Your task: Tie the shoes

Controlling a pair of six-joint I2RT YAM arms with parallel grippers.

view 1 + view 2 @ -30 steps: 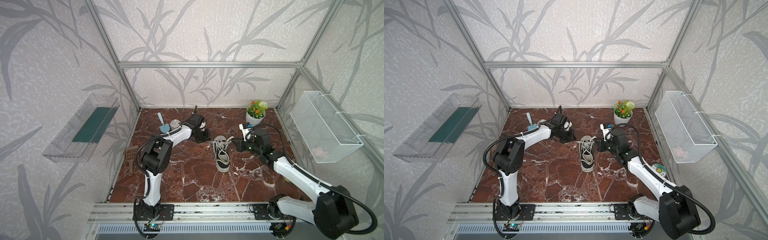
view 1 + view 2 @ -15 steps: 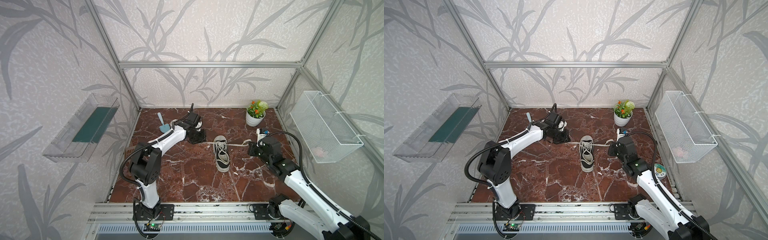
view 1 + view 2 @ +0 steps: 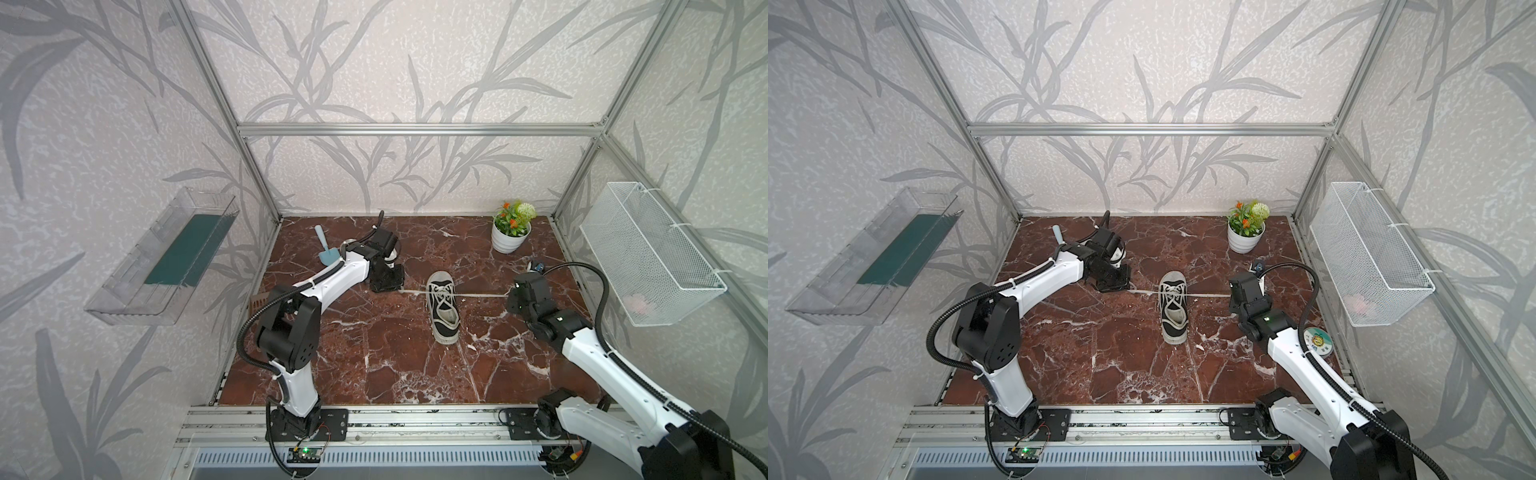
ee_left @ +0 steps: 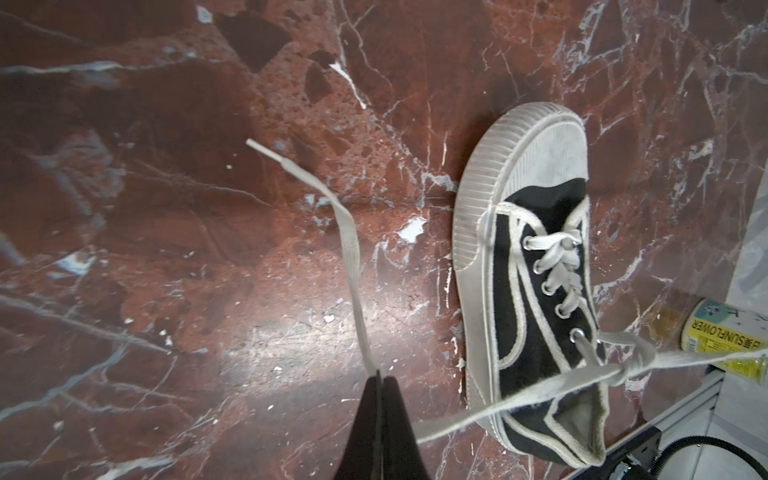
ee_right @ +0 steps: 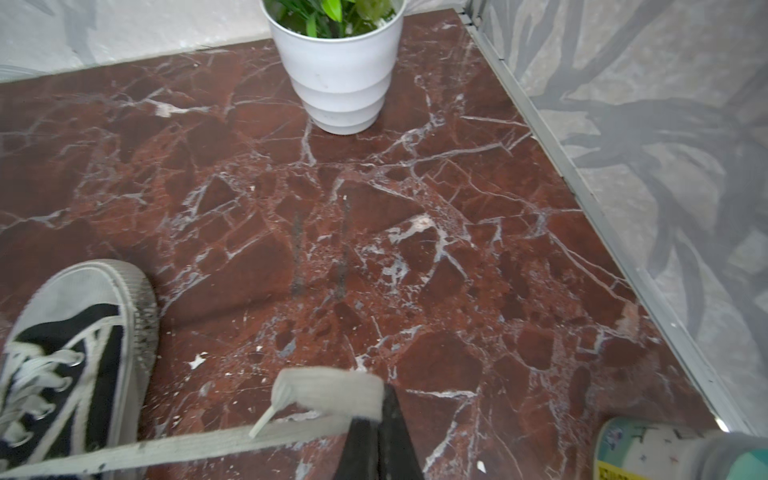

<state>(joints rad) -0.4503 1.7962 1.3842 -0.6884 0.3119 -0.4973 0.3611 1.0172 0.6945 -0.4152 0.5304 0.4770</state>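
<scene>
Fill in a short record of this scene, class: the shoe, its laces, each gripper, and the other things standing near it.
shoe: black sneaker, white toe cap towards the back wall
laces: white laces, crossed near the top eyelets, drawn out straight to either side
left gripper: shut on one lace
right gripper: shut on the other lace
other things: potted plant, blue scoop

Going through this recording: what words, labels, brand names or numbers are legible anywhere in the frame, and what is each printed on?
"SUNFLOWER": on the yellow label of the can by the table's edge, in the left wrist view.
Characters above that word on the can: too small to read.
Print on the can's round lid in a top view: too small to read.
Sneaker: no readable brand or number.
</scene>
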